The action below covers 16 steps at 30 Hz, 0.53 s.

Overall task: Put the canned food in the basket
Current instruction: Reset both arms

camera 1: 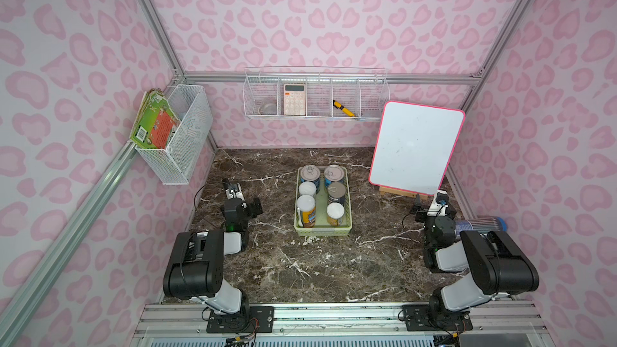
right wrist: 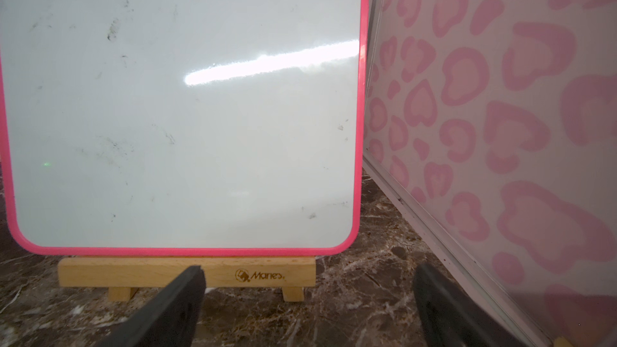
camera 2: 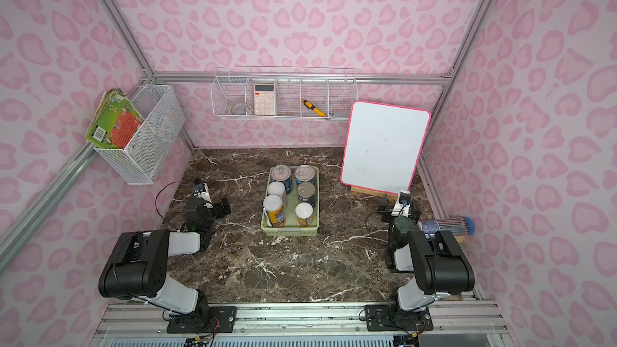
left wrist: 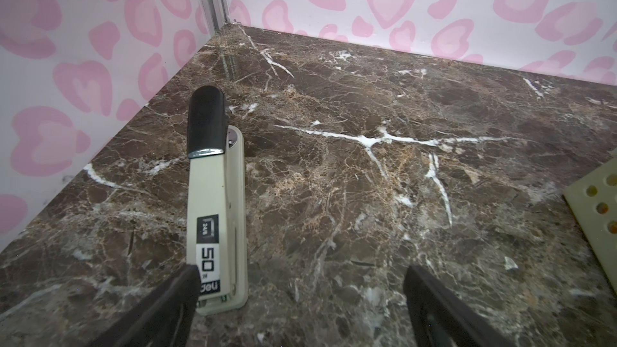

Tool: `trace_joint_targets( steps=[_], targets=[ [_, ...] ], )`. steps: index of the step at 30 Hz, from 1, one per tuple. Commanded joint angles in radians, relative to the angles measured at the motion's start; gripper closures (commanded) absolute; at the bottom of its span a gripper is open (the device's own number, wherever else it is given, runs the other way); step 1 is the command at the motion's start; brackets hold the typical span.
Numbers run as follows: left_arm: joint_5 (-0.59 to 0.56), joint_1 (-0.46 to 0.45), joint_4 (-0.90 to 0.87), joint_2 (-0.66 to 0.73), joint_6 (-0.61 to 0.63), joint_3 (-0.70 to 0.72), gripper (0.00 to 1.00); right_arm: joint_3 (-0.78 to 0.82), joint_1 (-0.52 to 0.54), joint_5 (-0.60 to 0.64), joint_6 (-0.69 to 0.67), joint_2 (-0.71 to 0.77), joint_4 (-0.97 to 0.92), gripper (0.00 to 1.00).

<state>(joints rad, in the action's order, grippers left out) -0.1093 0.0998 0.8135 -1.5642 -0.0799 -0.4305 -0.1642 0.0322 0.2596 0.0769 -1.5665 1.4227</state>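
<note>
- Arms folded low: L gripper (left wrist: 300, 273) at 9 o'clock of basket (camera 1: 322, 232), R gripper (right wrist: 309, 273) at 3; both fingers wide apart, empty.
- Six cans (camera 1: 336, 191) upright in basket.
- Pencil tube (camera 1: 484, 223) part-hidden behind R arm.

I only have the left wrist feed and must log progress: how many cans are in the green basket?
Observer: All six cans stand upright inside the basket.
Operator: Anything else loose out there?
Observer: A clear pencil tube lies by the right arm.
Operator: Is that arm holding anything?
Observer: No, the right gripper is open and empty, facing the whiteboard.
</note>
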Motion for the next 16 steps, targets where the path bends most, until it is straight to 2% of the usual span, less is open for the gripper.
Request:
trace_joint_targets(
  steps=[1,16],
  targets=[
    [0.009,0.001,0.004,0.003,-0.007,-0.002,0.01,-0.005,0.002,0.011,-0.009,-0.003,0.009,0.00],
    [0.009,0.001,0.004,0.004,-0.007,-0.002,0.01,-0.010,0.006,0.013,-0.012,-0.003,0.003,0.00]
  ],
)
